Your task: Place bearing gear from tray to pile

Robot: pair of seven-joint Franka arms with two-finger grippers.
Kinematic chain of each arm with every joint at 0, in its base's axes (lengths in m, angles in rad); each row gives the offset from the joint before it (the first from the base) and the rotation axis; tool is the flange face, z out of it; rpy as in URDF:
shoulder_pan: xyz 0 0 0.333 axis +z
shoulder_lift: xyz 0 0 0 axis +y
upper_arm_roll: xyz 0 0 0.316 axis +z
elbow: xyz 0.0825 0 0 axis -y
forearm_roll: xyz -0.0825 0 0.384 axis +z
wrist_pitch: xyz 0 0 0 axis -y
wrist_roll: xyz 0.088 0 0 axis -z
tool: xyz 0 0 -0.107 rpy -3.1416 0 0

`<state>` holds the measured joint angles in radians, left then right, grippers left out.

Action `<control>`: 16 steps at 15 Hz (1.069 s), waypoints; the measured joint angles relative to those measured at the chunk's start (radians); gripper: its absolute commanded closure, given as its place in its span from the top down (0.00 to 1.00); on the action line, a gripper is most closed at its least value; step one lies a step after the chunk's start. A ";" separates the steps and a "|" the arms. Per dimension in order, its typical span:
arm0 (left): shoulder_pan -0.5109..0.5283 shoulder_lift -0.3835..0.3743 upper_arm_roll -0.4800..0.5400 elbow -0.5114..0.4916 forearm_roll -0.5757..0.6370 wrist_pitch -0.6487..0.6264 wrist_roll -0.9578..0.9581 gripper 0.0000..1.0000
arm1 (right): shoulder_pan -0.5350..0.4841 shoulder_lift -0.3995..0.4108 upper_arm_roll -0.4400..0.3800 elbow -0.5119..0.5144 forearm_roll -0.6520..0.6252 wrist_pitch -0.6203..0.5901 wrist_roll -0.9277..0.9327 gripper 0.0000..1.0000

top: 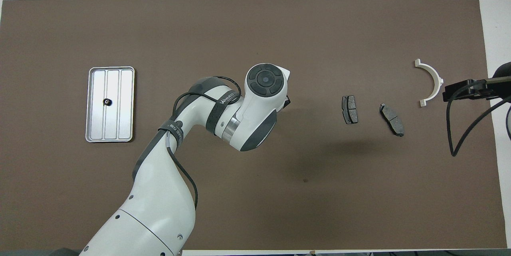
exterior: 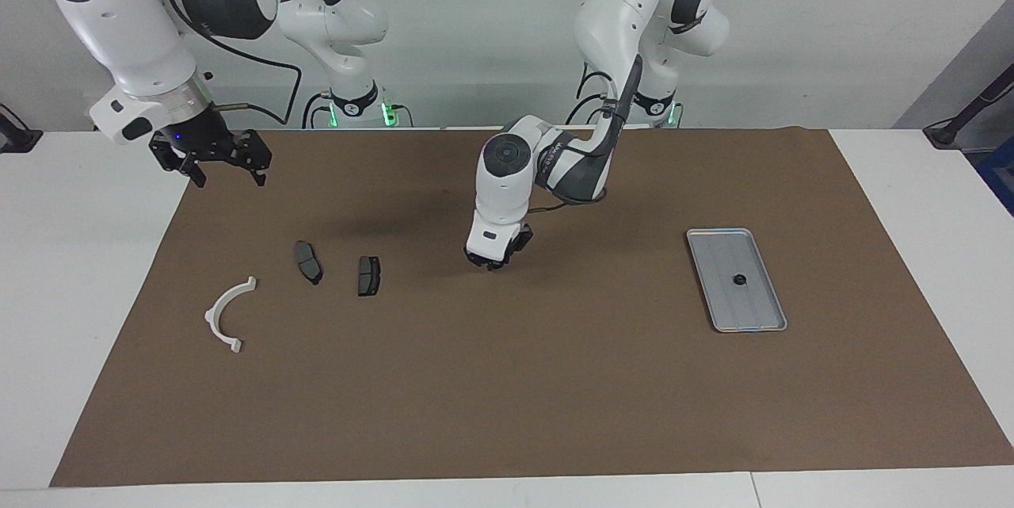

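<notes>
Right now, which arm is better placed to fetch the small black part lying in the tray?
Left, probably. The tray lies toward the left arm's end, and the left gripper hangs over the mat midway. The right gripper waits open near the pile.

White surface (exterior: 79, 270) covered across most of its width by a brown mat (exterior: 507, 381), its white margins exposed at both ends. Plain pale wall (exterior: 475, 17) at the robots' end. Grey panel (exterior: 962, 72) at one corner. Even, diffuse lighting with soft shadows.
</notes>
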<state>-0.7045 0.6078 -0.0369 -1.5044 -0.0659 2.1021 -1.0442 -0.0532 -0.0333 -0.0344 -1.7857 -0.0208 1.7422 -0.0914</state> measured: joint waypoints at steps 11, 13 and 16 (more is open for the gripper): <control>-0.002 0.008 0.000 -0.022 0.000 0.045 -0.005 0.06 | 0.000 0.004 0.000 -0.076 0.000 0.101 -0.016 1.00; -0.002 0.008 0.000 -0.024 0.000 0.048 -0.005 0.29 | 0.000 0.006 0.000 -0.084 0.000 0.125 -0.019 1.00; -0.002 0.008 0.001 -0.024 0.000 0.047 -0.009 0.78 | 0.004 0.020 0.001 -0.089 0.000 0.149 -0.019 0.99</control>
<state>-0.7064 0.6161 -0.0364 -1.5280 -0.0660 2.1491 -1.0531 -0.0495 -0.0134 -0.0334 -1.8746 -0.0208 1.8917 -0.1107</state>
